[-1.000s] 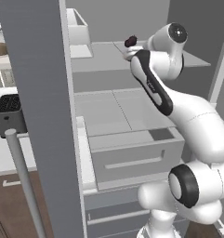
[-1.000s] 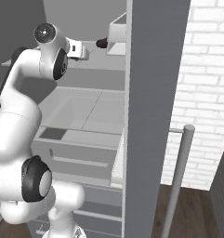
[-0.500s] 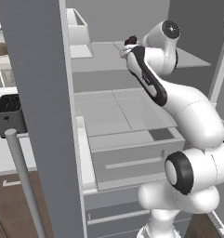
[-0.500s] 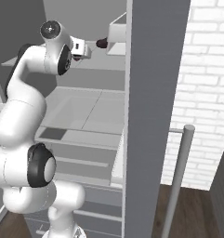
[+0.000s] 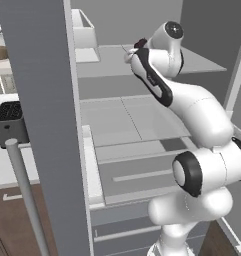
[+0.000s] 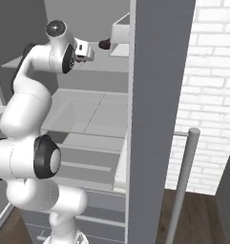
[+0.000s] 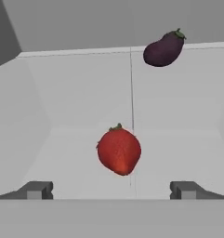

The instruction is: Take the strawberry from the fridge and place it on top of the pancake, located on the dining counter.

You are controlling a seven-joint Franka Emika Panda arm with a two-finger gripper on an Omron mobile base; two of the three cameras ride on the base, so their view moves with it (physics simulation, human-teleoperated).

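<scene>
The fridge (image 5: 117,115) stands open, and my arm reaches onto its upper pale grey shelf. In the hand view the strawberry (image 7: 119,151) lies on that shelf, bright red, just ahead of my gripper (image 7: 111,190) and centred between the two fingertips (image 7: 36,189). The jaws stand wide apart and open, touching nothing. In the right base view the gripper (image 6: 90,51) hovers over the shelf, level with it. The pancake and the dining counter show at the top left edge of the left base view.
A dark maroon lump (image 7: 163,49) lies farther back on the same shelf, right of the strawberry. The open fridge doors (image 5: 47,125) (image 6: 157,119) with bar handles (image 6: 183,181) flank the arm. A white bin (image 5: 84,30) sits at the shelf's left. Lower shelves and drawers lie beneath.
The arm has stretched upward and deeper into the fridge, carrying the hand closer to the upper shelf. The jaws have stayed open.
</scene>
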